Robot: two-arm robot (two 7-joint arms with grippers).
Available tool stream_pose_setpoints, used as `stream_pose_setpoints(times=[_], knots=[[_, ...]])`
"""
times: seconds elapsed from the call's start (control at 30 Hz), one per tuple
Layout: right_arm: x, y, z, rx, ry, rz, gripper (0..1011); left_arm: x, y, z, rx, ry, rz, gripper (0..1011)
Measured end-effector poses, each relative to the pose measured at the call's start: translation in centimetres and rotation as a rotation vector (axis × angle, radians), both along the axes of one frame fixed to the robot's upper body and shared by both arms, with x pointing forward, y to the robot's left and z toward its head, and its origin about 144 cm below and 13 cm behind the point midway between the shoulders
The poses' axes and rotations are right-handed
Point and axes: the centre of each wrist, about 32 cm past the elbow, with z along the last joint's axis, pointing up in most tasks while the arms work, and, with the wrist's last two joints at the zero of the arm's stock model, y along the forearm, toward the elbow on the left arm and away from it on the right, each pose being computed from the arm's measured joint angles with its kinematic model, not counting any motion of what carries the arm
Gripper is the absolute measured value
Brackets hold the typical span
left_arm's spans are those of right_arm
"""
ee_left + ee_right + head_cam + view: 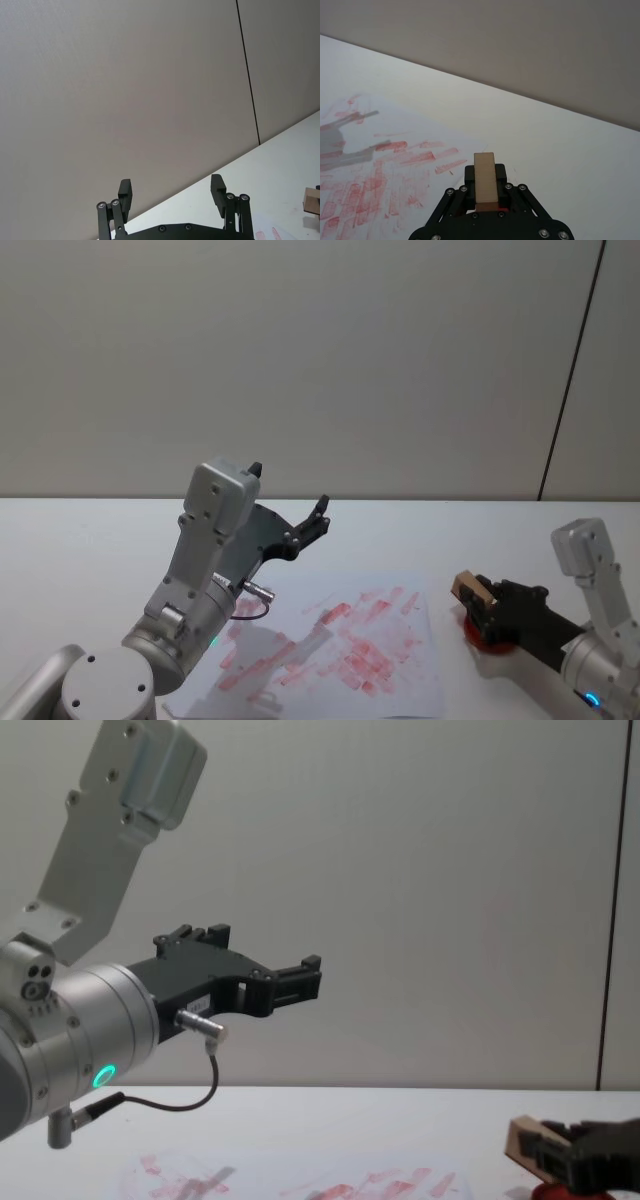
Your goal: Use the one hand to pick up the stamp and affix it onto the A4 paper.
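Gripping the stamp (485,180), your right hand (486,606) has its jaws clenched on it beside the pad (480,636), right of the paper (405,675); your left hand (172,192) hangs raised above the surface (80,540), jaws spread wide, empty.

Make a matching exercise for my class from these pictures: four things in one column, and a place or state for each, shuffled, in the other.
Things:
1. stamp
2. paper
3. left gripper
4. ink pad

Places or states:
A. open, raised above the table
B. red, under the right gripper
C. clamped in the right gripper
D. flat on the table, smeared with red marks

Pairs: 1-C, 2-D, 3-A, 4-B
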Motion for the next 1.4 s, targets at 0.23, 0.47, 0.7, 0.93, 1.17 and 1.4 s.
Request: stream_pose_setpoints(times=[0.23, 0.47, 0.7, 0.93, 1.17, 1.4], knots=[[0.3, 1.0, 0.8, 0.02, -0.039, 0.056, 216, 0.0, 0.0, 0.0, 0.0, 0.0, 0.0, 1003], [0.3, 2.0, 1.2, 0.017, -0.055, 0.124, 216, 0.0, 0.0, 0.0, 0.0, 0.0, 0.0, 1003], [-0.2, 2.9, 1.1, 0.009, -0.052, 0.192, 216, 0.0, 0.0, 0.0, 0.0, 0.0, 0.0, 1002], [-1.0, 3.3, 0.7, 0.0, -0.032, 0.253, 216, 0.0, 0.0, 0.0, 0.0, 0.0, 0.0, 1002], [-1.7, 3.2, 0.2, -0.012, -0.01, 0.288, 216, 0.0, 0.0, 0.0, 0.0, 0.0, 0.0, 1003], [-2.2, 2.6, -0.3, -0.031, 0.013, 0.302, 216, 0.0, 0.0, 0.0, 0.0, 0.0, 0.0, 1002]])
